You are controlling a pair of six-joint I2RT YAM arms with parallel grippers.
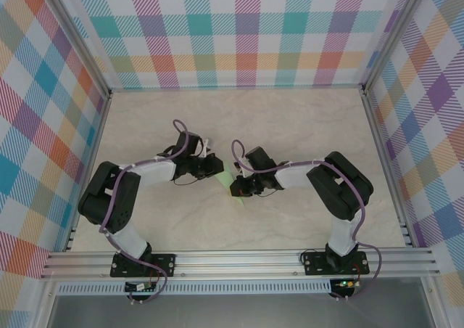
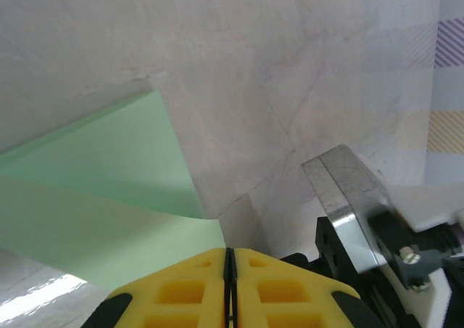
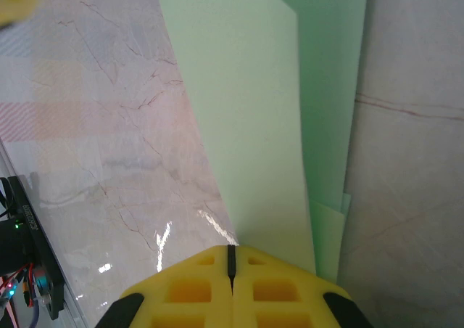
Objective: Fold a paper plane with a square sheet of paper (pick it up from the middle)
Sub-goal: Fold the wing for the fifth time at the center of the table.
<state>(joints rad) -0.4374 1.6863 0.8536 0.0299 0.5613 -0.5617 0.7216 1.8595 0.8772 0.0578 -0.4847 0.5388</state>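
The square sheet of paper [image 1: 232, 179] is pale mint green and folded into narrow layers. It lies mid-table between my two grippers. In the left wrist view one flap of the paper [image 2: 94, 219] curls up off a shaded lower layer, and its corner runs into the jaw line of my left gripper [image 2: 229, 252], which is slightly open. My left gripper [image 1: 217, 170] sits at the paper's upper left. My right gripper [image 1: 241, 190] is at its lower end. In the right wrist view the paper [image 3: 254, 110] stretches away flat from under my shut right gripper [image 3: 231, 249].
The marble-patterned table [image 1: 290, 125] has checkered walls on three sides. A metal rail [image 1: 239, 259] runs along the near edge. A metal and black part of the right arm [image 2: 355, 219] stands close beside my left fingers. Open table lies behind and to both sides.
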